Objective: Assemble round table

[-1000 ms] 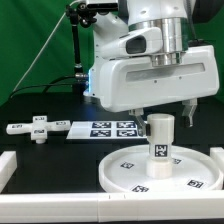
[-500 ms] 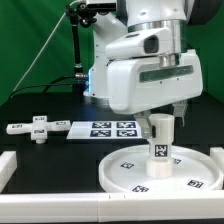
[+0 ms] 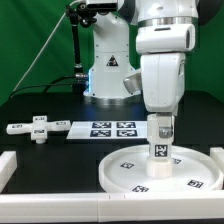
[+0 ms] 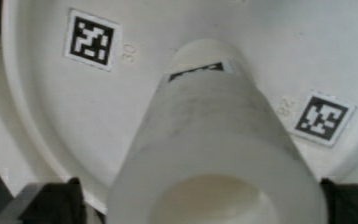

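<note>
So the post (image 3: 160,158) stands upright in the rimmed disc (image 3: 122,172), hand (image 3: 161,128) astride

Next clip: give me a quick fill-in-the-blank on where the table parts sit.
The post stands upright on the round ____. The cross-shaped piece lies to the exterior view's ____ of the marker board. The gripper hangs over the top of the ____.
Missing: disc; left; post.

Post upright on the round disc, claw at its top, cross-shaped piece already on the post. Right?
No: the exterior view shows the cross-shaped piece lying on the black tabletop, at that view's left. The post stands upright on the disc, claw at its top.
</note>
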Controlling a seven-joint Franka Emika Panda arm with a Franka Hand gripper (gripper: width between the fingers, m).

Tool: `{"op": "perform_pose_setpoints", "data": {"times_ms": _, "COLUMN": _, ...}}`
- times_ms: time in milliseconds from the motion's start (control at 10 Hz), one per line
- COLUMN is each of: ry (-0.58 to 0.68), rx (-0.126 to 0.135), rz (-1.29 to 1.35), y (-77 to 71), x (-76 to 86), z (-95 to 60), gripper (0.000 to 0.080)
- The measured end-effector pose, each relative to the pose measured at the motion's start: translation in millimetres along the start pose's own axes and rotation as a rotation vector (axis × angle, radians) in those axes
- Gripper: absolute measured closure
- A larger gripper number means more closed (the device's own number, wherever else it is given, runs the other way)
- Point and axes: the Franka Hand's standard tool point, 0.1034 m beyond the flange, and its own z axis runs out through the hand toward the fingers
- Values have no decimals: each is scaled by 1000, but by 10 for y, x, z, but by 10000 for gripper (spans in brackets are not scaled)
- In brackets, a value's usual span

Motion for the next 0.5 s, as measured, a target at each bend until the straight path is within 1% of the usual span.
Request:
{"op": "perform_pose_setpoints", "data": {"times_ms": 300, "ry": -8, "rx": -3, "rz": -160, "y": 11, "x": -32, "z": 1, "gripper": 150}}
{"op": "perform_pose_setpoints", "data": {"times_ms": 500, "ry": -37, "rx": -14, "rz": -404, "y": 54, "x": -19, "z": 10, "gripper": 150}}
